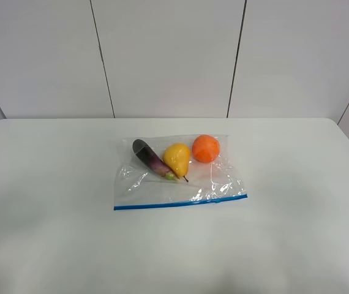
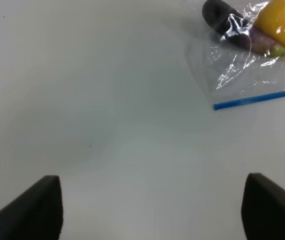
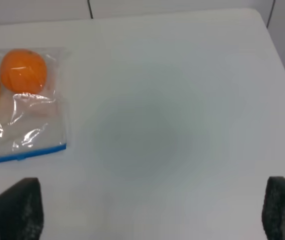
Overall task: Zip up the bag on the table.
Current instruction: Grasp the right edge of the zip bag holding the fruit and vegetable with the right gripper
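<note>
Left gripper (image 2: 151, 210): we find its two dark fingers (image 2: 35, 210) spread wide and released, with nothing held. Only bare surface lies between them. The bag (image 1: 162, 188) sits ahead of these fingers and well apart from them, with one end of its blue zipper strip (image 1: 180, 203) nearest.

Right gripper (image 3: 152, 212): its fingers (image 3: 17, 210) are likewise parted and empty. The opposite end of the bag lies well clear of them.

Neither gripper appears in the high view.

The bag is clear, crinkly plastic and lies flat on the table (image 1: 52, 184), near the table's middle. Its zipper strip runs along the edge facing the high camera. We cannot tell from these views whether the strip is pressed shut.

Contents, all at the end of the bag away from the strip:
- A purple eggplant (image 1: 152, 157) lies tilted on the left.
- A yellow pear (image 1: 177, 158) is touching the eggplant, with its stem toward the strip.
- An orange (image 1: 206, 148) sits just beside the pear, by the bag's far right corner.

The part of the bag next to the strip holds nothing but wrinkled film.

The table is plain white with rounded far corners. It extends far beyond the bag on every side but the far one. Behind it stands a wall of pale panels (image 1: 168, 55) divided by thin dark seams.
</note>
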`<state>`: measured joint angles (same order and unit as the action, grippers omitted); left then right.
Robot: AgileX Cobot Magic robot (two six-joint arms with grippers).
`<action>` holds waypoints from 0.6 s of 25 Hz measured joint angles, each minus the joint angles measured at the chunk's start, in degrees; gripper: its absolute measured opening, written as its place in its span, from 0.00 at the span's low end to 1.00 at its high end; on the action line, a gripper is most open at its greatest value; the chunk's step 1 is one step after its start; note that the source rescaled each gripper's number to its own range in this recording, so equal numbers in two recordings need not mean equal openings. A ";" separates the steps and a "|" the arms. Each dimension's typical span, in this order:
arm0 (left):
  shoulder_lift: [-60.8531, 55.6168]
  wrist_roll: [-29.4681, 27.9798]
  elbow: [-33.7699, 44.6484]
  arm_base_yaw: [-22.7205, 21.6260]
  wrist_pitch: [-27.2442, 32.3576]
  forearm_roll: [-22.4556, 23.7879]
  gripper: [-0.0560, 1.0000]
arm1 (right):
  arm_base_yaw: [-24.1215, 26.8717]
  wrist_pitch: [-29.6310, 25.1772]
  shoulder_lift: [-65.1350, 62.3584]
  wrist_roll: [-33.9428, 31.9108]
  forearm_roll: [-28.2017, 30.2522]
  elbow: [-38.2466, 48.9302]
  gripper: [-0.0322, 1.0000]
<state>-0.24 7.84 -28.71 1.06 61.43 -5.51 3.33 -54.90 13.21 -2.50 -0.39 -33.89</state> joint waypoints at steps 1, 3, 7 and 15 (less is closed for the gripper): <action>0.00 0.00 0.00 0.00 0.00 0.00 1.00 | 0.00 1.28 1.59 0.24 -0.37 -0.05 0.97; 0.00 0.00 0.00 0.00 0.00 0.00 1.00 | 0.00 3.05 4.72 0.66 -1.52 -0.18 0.97; 0.00 0.00 0.00 0.00 0.00 0.00 1.00 | 0.00 6.20 11.69 2.00 -5.02 -0.22 0.97; 0.00 0.00 0.00 0.00 -0.05 0.00 1.00 | 0.00 12.80 23.50 5.70 -10.04 -0.22 0.97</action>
<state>-0.24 7.84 -28.71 1.06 61.38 -5.51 3.33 -42.10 36.71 3.20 -10.43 -34.11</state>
